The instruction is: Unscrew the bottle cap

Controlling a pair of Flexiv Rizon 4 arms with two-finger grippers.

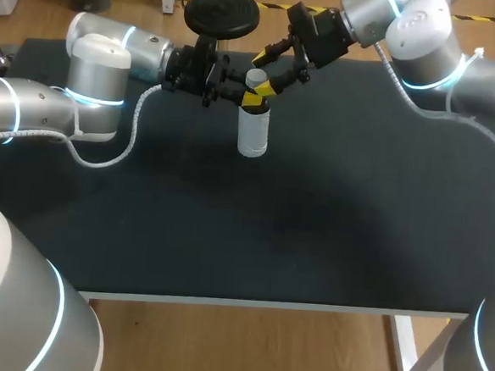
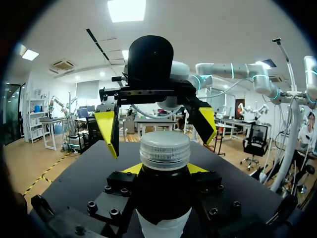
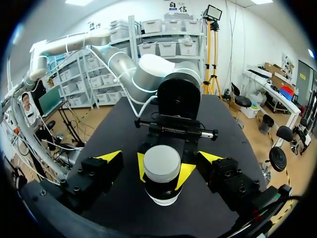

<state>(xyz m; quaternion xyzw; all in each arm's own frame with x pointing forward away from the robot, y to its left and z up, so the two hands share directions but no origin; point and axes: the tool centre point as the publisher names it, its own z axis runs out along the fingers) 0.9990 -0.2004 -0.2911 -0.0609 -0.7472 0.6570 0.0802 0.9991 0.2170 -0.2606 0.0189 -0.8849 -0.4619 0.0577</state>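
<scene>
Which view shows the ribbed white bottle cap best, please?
Left wrist view: the ribbed white bottle cap shows close, side-on. The right wrist view shows only its top; the head view, a small glimpse.

Table (image 1: 313, 224): one, dark matte top with a pale front edge and a white leg (image 1: 403, 353) at the near right corner, bearing a single bottle (image 1: 253, 133), white body, dark neck, pale ribbed cap (image 1: 256, 78), standing upright toward the far middle of the top.
</scene>
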